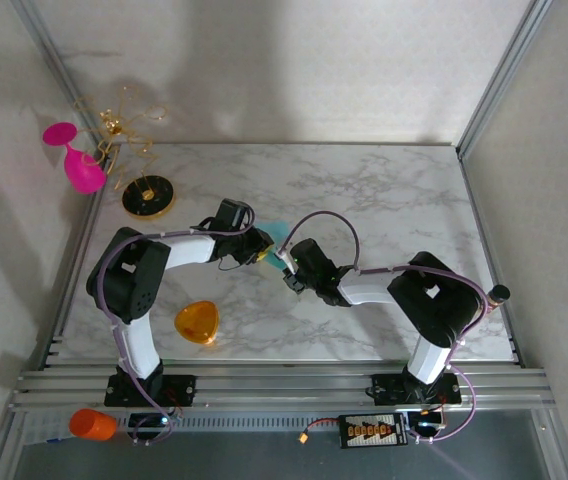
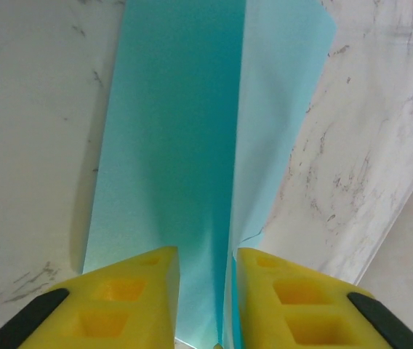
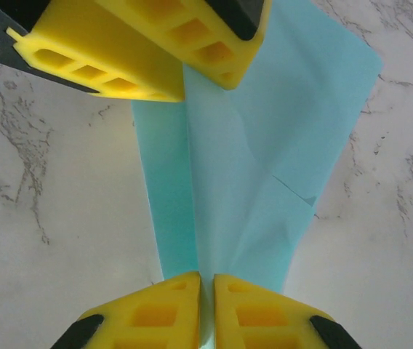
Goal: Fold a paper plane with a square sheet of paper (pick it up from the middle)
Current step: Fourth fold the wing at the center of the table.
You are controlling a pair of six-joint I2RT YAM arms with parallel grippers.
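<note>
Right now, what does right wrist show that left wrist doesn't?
Right wrist adds: the right tool pinched on the near end of the teal paper, and the left tool at the far end, facing it. Left wrist adds: the left tool's own fingers from behind, a gap between them with the raised fold in it, and a plain pale strip beyond the marble at lower right. Shared: the teal paper, creased lengthwise, over the marble table.
</note>
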